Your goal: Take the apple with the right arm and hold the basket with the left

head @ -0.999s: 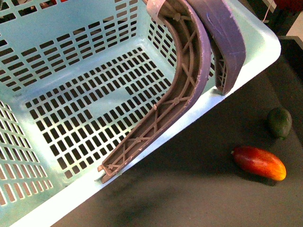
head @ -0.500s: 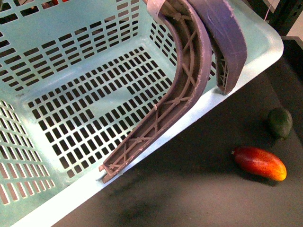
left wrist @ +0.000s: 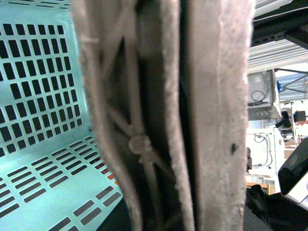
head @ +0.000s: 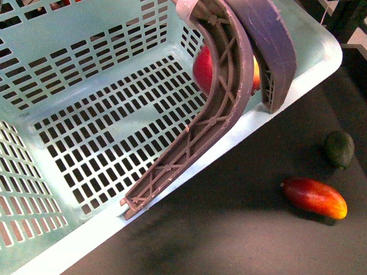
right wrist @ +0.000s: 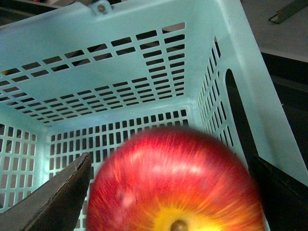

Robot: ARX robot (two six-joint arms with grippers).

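Apple (right wrist: 178, 185) blurred betw R gripper's (right wrist: 169, 163) spread-apart fingers, wrist pointing down into basket (right wrist: 192, 14).

The basket (head: 312, 63) is pale blue-green, slotted all over; its ribbed handles (head: 229, 74) are grey-brown. The apple (right wrist: 175, 183) is red streaked with yellow, the mango (head: 314, 197) red to orange, the avocado (head: 338, 149) dark green.

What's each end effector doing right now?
Left end effector: not in view; basket handles fill its camera, so cannot tell.
Right end effector: apple between its fingers, blurred; grip cannot be told.
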